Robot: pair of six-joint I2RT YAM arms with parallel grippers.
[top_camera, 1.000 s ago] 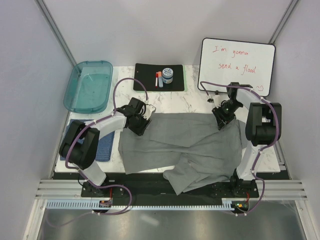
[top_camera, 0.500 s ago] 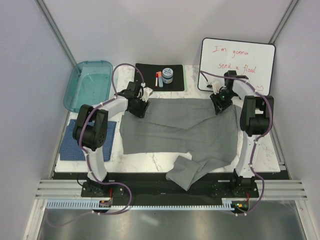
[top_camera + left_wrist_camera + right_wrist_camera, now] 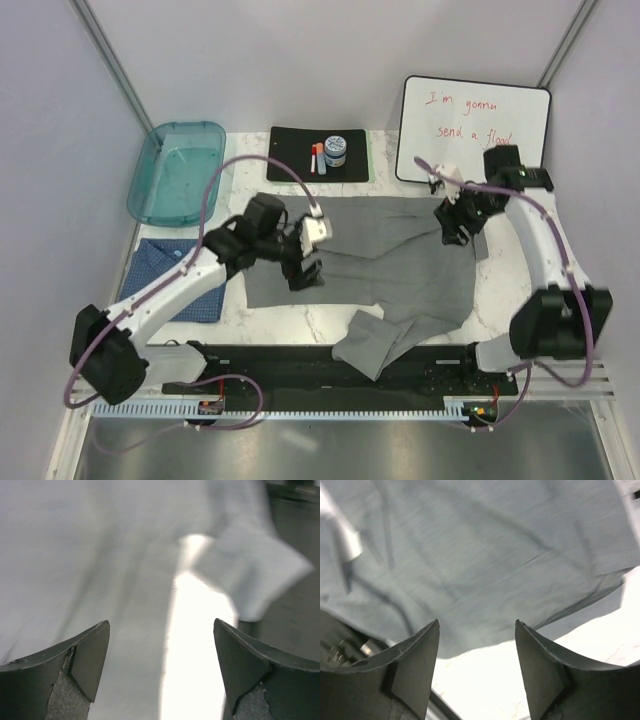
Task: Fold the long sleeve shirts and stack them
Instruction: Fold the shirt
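Marble desk bears the grey shirt; left jaws and right jaws hover over it, spread, empty. Best pinch the overhanging sleeve first.

Both arms extend forward over the tabletop, left gripper and right gripper angled downward, fingers spread apart, gripping nothing.

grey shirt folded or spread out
Spread, not folded: the grey shirt lies mostly flat across the table, one end draped over its near edge.
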